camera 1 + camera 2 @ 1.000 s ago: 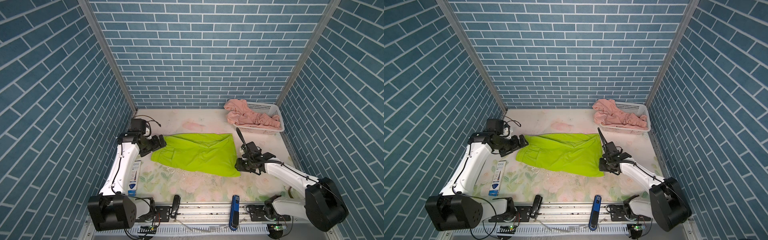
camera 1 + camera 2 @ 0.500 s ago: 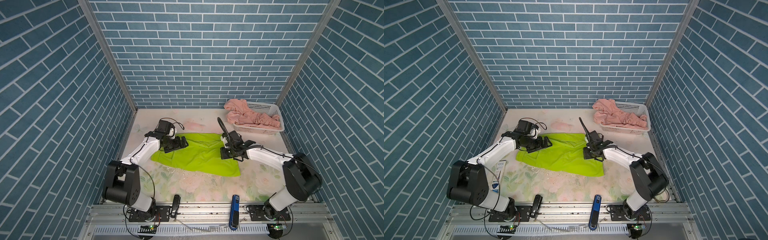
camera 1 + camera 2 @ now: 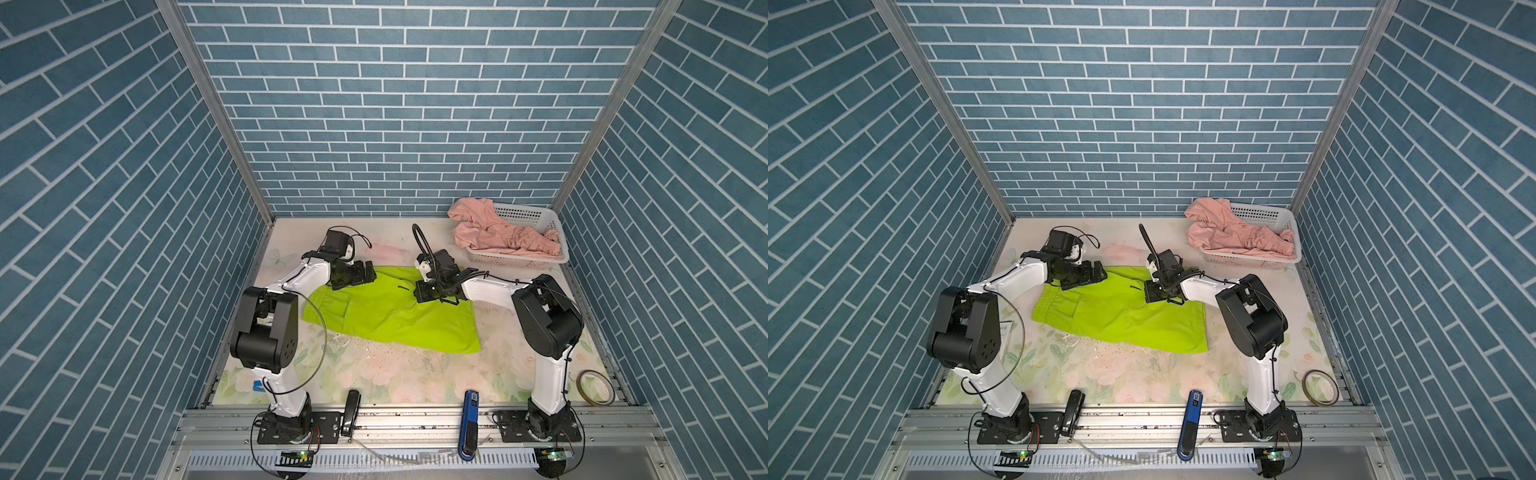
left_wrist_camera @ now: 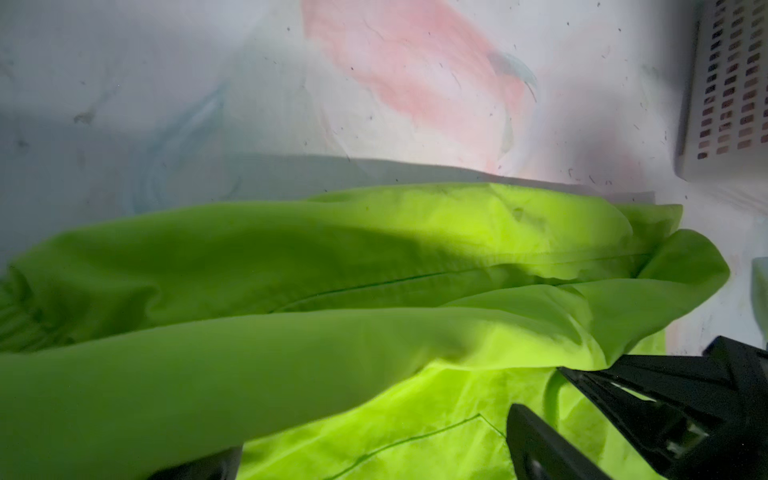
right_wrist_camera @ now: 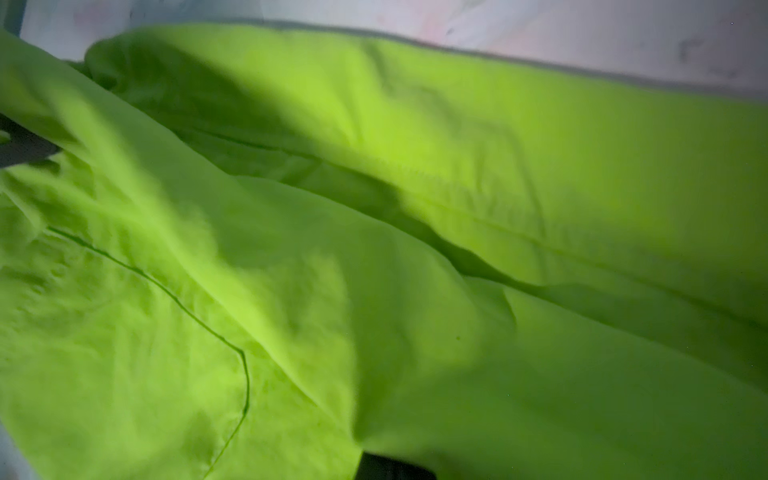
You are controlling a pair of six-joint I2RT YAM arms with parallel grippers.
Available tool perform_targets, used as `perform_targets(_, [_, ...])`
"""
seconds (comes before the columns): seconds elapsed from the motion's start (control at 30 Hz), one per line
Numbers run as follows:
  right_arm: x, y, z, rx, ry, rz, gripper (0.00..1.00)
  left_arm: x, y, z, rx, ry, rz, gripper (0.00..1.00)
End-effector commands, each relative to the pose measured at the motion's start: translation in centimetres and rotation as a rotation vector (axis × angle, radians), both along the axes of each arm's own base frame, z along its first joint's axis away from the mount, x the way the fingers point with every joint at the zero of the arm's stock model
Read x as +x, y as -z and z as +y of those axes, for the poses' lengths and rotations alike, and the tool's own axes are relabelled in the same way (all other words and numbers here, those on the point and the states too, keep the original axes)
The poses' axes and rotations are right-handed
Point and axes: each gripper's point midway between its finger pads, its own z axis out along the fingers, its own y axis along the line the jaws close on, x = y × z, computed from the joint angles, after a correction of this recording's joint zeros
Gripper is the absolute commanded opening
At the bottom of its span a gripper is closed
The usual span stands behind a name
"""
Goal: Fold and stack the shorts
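Note:
The lime-green shorts [image 3: 390, 320] [image 3: 1121, 316] lie spread across the middle of the table. My right gripper [image 3: 419, 294] [image 3: 1149, 294] is shut on a fold of them near their far edge. In the right wrist view green cloth [image 5: 457, 166] drapes over the jaws, and only one black finger [image 5: 395, 467] shows. My left gripper [image 3: 368, 274] [image 3: 1098, 272] is open over the shorts' far left edge, with green fabric [image 4: 374, 257] lying below its fingers [image 4: 540, 449]. The salmon-pink shorts [image 3: 498, 237] [image 3: 1233, 232] sit crumpled in the basket.
The white perforated basket [image 3: 523, 259] [image 3: 1254, 259] [image 4: 731, 91] stands at the back right corner. A tape roll [image 3: 594, 386] lies at the front right. A black tool [image 3: 352, 411] and a blue tool [image 3: 468, 419] rest on the front rail. Blue brick walls enclose three sides.
My right gripper moved leftward and back from the green shorts' right side and shut on the way. My left gripper, open throughout, swung right from the table's left edge onto the shorts.

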Motion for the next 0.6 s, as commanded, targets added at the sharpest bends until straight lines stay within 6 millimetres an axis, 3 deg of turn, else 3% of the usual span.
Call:
perform_targets(0.0, [2.8,0.4,-0.7,0.017,0.032,-0.026,0.0,1.3,0.7,1.8,0.021,-0.033,-0.001,1.0])
perform_targets(0.13, [4.7,1.9,-1.0,0.017,0.056,0.008,0.0,1.4,2.8,3.7,0.026,-0.081,0.041,1.0])
perform_targets(0.37, [4.9,4.2,-2.3,-0.035,0.106,0.092,0.0,0.4,4.9,6.0,0.024,-0.132,0.104,1.0])
perform_targets(0.5, [4.9,2.6,-3.3,-0.069,0.113,0.037,0.02,0.3,2.6,6.1,0.026,-0.128,0.062,1.0])
perform_targets(0.57, [5.0,0.9,-3.7,-0.067,0.116,-0.017,0.11,0.3,0.5,6.2,0.032,-0.132,0.032,1.0])
